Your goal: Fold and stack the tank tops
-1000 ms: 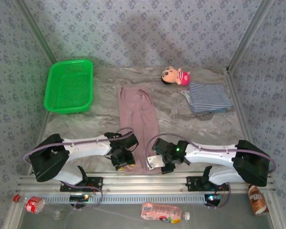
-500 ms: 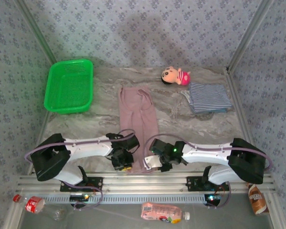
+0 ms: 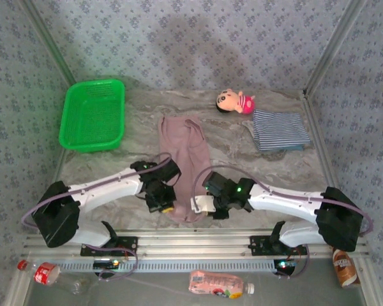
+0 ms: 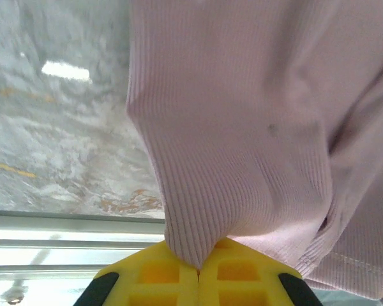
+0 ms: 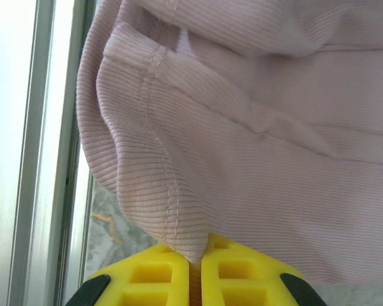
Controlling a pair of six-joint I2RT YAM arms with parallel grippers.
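The left end effector (image 4: 198, 273) and right end effector (image 5: 198, 260) each pinch the hem of the mauve tank top (image 3: 185, 159), which trails ahead of them; such thin bites could slip on lifting.

Green basket (image 3: 92, 115) far left on marble table (image 3: 242, 159), pink plush doll (image 3: 235, 101) at back, bottle (image 3: 220, 284) lying in front

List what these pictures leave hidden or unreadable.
- Top view: near hem of the mauve-pink ribbed tank top, covered by the left gripper and right gripper.
- Top view: whatever lies beneath the folded navy-and-white striped top.
- Top view: label on the pink plastic bottle, too small.
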